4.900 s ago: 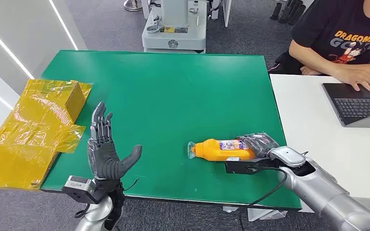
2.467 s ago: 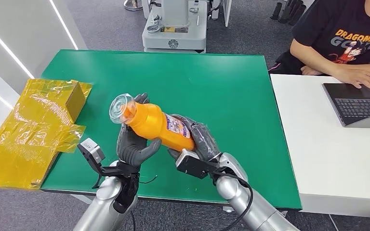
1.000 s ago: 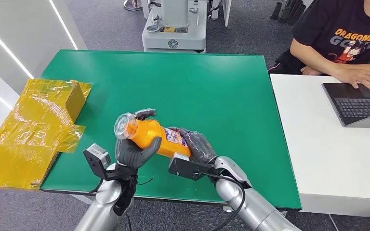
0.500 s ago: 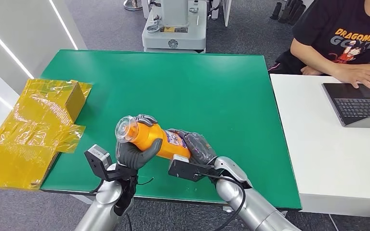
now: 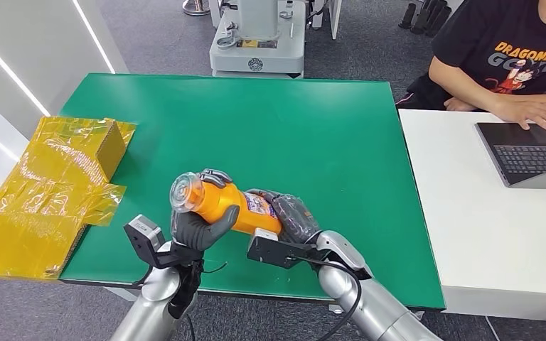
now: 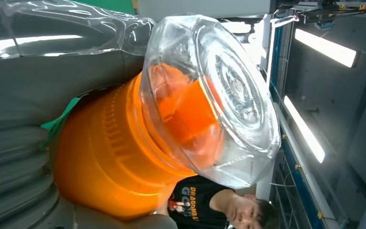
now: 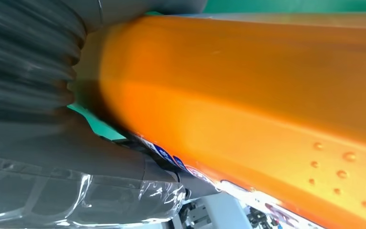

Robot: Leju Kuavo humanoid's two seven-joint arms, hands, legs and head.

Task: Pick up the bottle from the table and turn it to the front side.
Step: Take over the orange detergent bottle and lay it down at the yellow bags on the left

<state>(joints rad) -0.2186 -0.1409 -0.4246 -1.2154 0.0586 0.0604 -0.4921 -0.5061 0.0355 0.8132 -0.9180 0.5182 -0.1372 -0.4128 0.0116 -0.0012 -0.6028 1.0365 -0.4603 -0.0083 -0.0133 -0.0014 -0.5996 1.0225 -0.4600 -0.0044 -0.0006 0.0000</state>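
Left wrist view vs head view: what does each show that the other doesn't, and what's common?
Left wrist alone: the clear cap end-on at close range, the orange spout inside it, and ceiling light strips behind. Head alone: the yellow wrapping, the laptop, and the right hand holding the base end. Both: the orange bottle gripped near its neck by the left hand, the green table, and the person in the black printed shirt.
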